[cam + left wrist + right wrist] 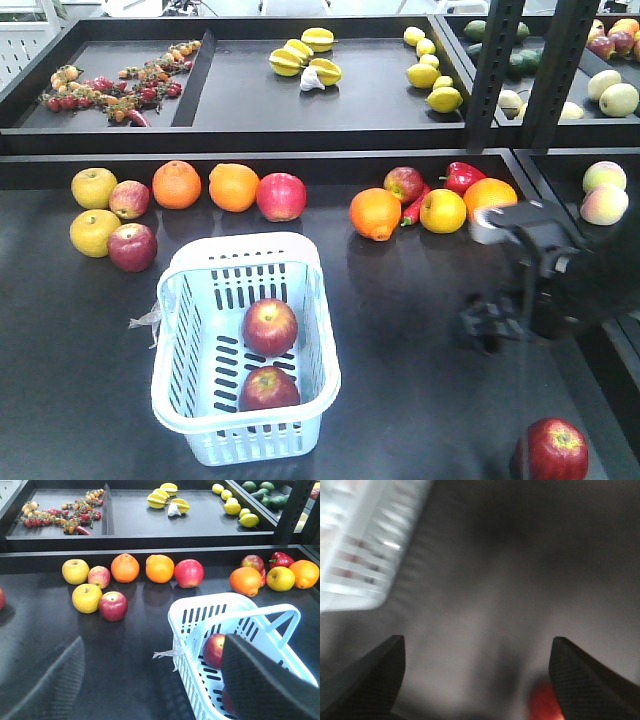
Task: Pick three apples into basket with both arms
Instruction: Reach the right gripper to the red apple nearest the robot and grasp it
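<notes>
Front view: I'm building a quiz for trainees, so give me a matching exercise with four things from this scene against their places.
Things:
1. Pale blue-white slotted plastic basket
2. Loose dark-red apple
3. Yellow star fruits
4. Shiny red bell pepper

Places:
A. Upper back tray
B. Table's near right corner, below the blurred right arm
C. Centre of the dark table, holding two red apples
D. Back row, between a red apple and an orange

Pairs: 1-C, 2-B, 3-A, 4-D
</notes>
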{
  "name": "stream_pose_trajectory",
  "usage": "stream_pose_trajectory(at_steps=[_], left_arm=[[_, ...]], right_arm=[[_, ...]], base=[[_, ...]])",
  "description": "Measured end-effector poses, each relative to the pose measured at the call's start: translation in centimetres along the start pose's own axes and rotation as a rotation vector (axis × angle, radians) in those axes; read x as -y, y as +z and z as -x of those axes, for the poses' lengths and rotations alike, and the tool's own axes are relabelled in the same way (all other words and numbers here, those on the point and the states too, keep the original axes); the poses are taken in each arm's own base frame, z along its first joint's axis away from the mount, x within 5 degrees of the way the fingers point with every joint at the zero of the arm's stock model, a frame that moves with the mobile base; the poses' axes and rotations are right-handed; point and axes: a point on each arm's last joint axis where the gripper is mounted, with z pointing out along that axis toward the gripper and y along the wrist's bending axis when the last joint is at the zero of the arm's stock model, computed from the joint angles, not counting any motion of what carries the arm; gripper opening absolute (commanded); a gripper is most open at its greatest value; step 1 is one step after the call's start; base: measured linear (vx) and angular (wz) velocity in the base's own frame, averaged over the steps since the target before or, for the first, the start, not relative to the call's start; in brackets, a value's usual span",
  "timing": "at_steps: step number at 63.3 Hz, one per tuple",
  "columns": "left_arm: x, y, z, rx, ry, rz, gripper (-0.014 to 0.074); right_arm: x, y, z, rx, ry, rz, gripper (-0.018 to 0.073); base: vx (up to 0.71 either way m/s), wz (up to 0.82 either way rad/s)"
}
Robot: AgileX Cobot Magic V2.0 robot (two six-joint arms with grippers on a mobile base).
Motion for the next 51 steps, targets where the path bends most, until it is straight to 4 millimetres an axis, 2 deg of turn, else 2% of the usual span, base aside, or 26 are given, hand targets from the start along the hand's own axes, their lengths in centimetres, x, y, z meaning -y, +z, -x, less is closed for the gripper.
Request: stream_pose_trajectory(at_steps=[10, 16, 27, 38, 51], left_arm=[[0.0, 0.0, 0.0, 0.0, 0.0, 0.0, 0.0533], [0.0, 0.0, 0.0, 0.0, 0.0, 0.0, 0.0533], [0.0, 0.0, 0.0, 0.0, 0.0, 0.0, 0.0533], [0.0, 0.0, 0.0, 0.0, 0.0, 0.0, 0.0533], [0.0, 0.0, 0.0, 0.0, 0.0, 0.0, 0.0533]], right_arm=[[3.5, 0.9, -2.9, -0.094, 0.13, -0.138, 0.0564], [4.5, 1.4, -4.4, -0.113, 0.17, -0.193, 0.058], [4.8, 2.6, -6.2, -0.103, 0.187, -0.222, 0.0622], [5.0, 3.8, -6.9, -0.097, 0.185, -0.226, 0.0624], [5.5, 6.9, -7.6, -0.191, 0.209, -0.214, 0.0622]], base=[[0.0, 0.0], [0.0, 0.0], [0.0, 0.0], [0.0, 0.0], [0.0, 0.0]])
